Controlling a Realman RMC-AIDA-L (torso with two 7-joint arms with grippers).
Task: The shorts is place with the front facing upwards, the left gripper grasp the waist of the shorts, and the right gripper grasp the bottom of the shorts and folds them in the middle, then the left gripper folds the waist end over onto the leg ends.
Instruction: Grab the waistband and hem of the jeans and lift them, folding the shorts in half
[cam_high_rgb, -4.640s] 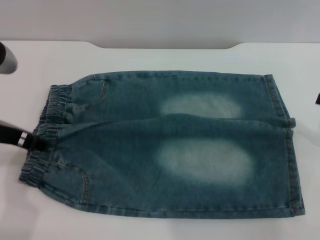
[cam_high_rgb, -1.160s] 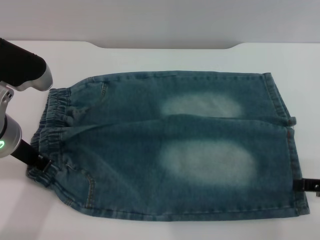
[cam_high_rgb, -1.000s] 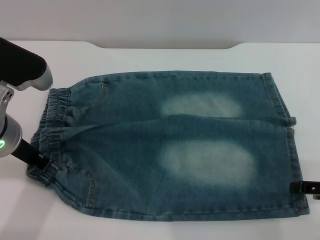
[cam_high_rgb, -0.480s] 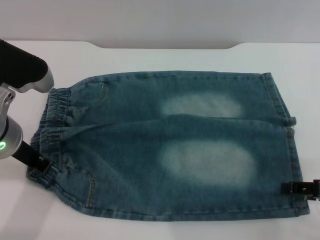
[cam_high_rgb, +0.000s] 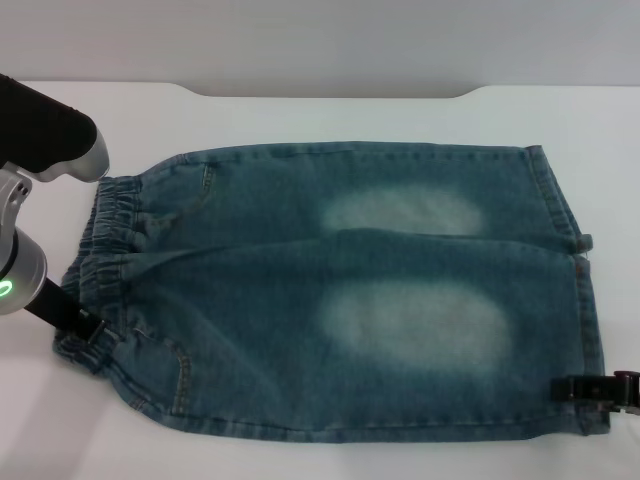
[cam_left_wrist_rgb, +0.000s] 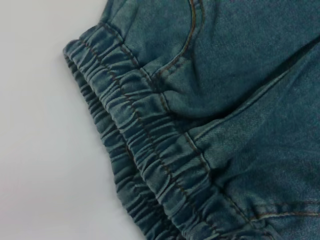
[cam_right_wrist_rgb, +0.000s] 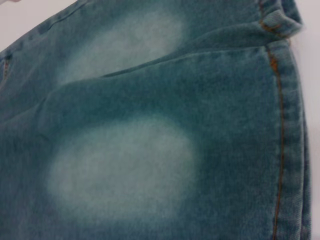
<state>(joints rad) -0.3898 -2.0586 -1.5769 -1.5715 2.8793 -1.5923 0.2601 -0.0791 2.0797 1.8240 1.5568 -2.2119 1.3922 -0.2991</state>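
Shorts (cam_high_rgb: 340, 290) flat, faded denim | left gripper (cam_high_rgb: 85, 328) pinching waist (cam_high_rgb: 100, 262) | right gripper (cam_high_rgb: 585, 388) at hem (cam_high_rgb: 590, 330)

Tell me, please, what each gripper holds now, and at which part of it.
The left gripper is at the near end of the blue denim shorts' puckered elastic waist; the right gripper is at the near leg hem. The left has closed; whether the right has cannot be told.

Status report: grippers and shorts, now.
Left gripper at the waist, near corner. Right gripper at the near leg hem. Shorts flat, unfolded. Nothing in the way.
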